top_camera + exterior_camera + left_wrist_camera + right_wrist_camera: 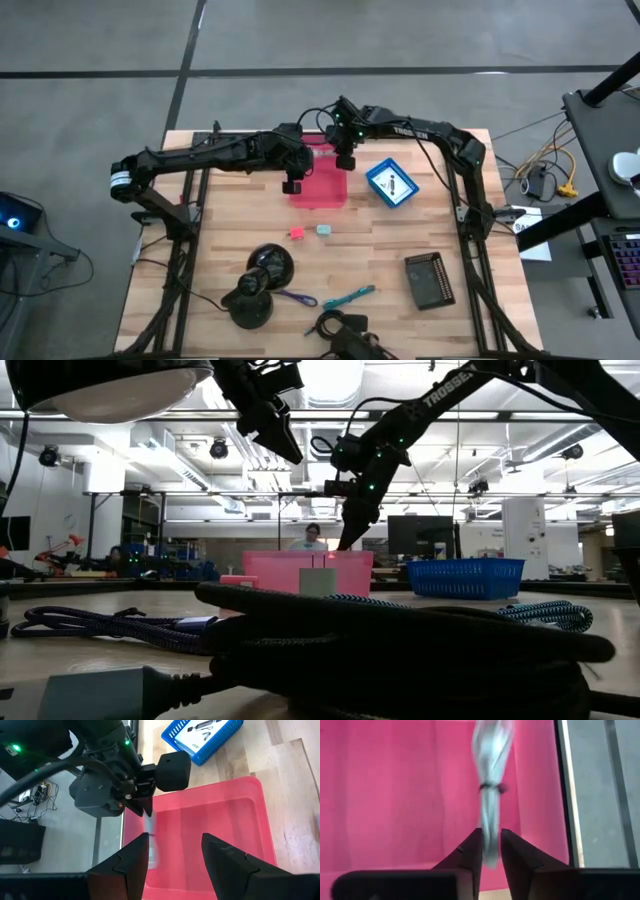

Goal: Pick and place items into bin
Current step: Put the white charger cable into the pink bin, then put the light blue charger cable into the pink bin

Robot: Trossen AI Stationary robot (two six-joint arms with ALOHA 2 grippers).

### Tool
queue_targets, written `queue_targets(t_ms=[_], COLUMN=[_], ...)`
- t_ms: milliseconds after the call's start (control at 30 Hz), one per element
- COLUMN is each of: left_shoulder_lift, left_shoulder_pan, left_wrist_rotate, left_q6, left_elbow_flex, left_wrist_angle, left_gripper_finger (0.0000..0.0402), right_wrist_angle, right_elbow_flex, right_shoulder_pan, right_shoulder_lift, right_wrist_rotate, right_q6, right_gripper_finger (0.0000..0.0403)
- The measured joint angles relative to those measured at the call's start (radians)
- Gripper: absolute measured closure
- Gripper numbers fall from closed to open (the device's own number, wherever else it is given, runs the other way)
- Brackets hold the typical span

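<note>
The pink bin (pixel 322 190) sits at the table's far middle. My right gripper (pixel 345 160) hovers over its far part, shut on a pale silvery bundle (pixel 491 780) with a black band around it. My left gripper (pixel 175 855) is open and empty above the bin's left side (pixel 292 186). The pink cube (pixel 297 233) and the pale teal cube (pixel 324 230) lie on the table near the bin. The purple tool (pixel 296 298), teal tool (pixel 350 296) and black coiled cable (pixel 345 325) lie by the near edge. The green stick is not visible. My right gripper pinches one end of the silvery bundle (pixel 490 847) between its two fingers, coming from above and pointing down. The bundle hangs below the fingers (pixel 150 840), lifted clear over the bin's floor; it shows blurred.
A blue basket (pixel 392 182) holding a small item stands right of the bin. A black tray (pixel 430 280) lies near the right edge. The large black object with two round parts (pixel 262 285) sits at the near left. Bare wood lies between the cubes and the tools.
</note>
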Motion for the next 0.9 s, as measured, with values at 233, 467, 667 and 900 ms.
queue_targets(t_ms=[233, 467, 667, 900], left_shoulder_lift=[0.0, 0.0, 0.0, 0.0], left_shoulder_pan=[0.0, 0.0, 0.0, 0.0], left_wrist_rotate=[0.0, 0.0, 0.0, 0.0], left_q6=[0.0, 0.0, 0.0, 0.0], left_elbow_flex=[-0.001, -0.001, -0.003, -0.006], left_wrist_angle=[0.0, -0.001, -0.001, -0.003], left_gripper_finger=[0.0234, 0.0234, 0.0234, 0.0234], right_wrist_angle=[-0.007, -0.272, -0.473, -0.494], right_elbow_flex=[0.001, 0.063, 0.045, -0.083], right_shoulder_pan=[-0.001, 0.006, 0.068, 0.258], right_shoulder_lift=[-0.014, -0.07, -0.176, -0.357], right_wrist_rotate=[0.006, 0.045, 0.028, 0.025], right_q6=[0.005, 0.093, 0.175, 0.189], right_gripper_finger=[0.0305, 0.0298, 0.0309, 0.031])
